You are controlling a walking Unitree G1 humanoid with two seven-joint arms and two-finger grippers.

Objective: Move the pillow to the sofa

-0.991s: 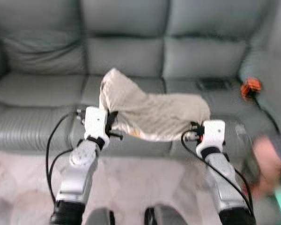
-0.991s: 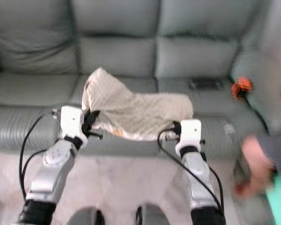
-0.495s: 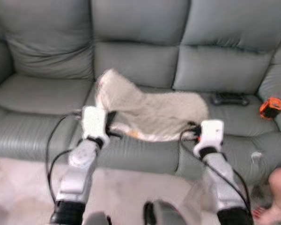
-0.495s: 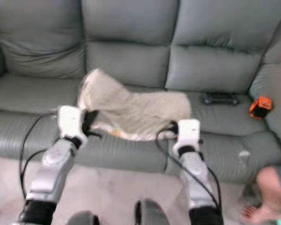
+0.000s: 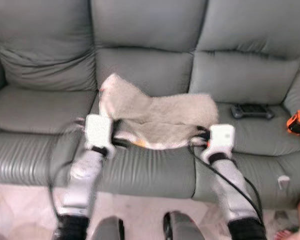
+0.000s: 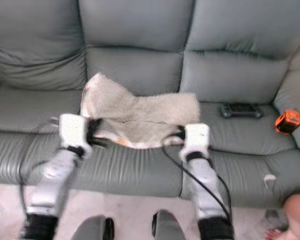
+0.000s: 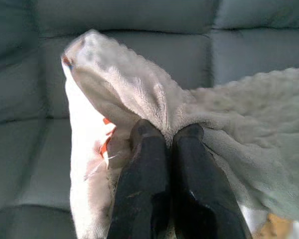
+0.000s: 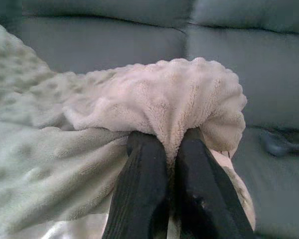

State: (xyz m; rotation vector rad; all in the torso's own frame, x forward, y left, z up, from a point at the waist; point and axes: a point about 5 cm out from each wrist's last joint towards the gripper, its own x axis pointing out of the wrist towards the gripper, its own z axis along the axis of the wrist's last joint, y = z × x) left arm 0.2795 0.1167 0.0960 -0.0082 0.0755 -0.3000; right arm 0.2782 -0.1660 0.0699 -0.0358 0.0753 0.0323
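Closer now than a second ago, the sofa (image 5: 150, 165) is neared with the pillow (image 5: 160, 120) pinched by left gripper (image 7: 167, 137) and right gripper (image 8: 167, 142), so release seems imminent.

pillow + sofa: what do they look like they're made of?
Pillow: soft beige plush or fleece, matte, with a raised dotted nap; it bunches into folds where the left gripper and right gripper pinch it. An orange print shows on its paler underside.

Sofa: grey-green leather or faux leather, smooth with a slight sheen and creases, ribbed along the seat front. Real or synthetic can't be told.
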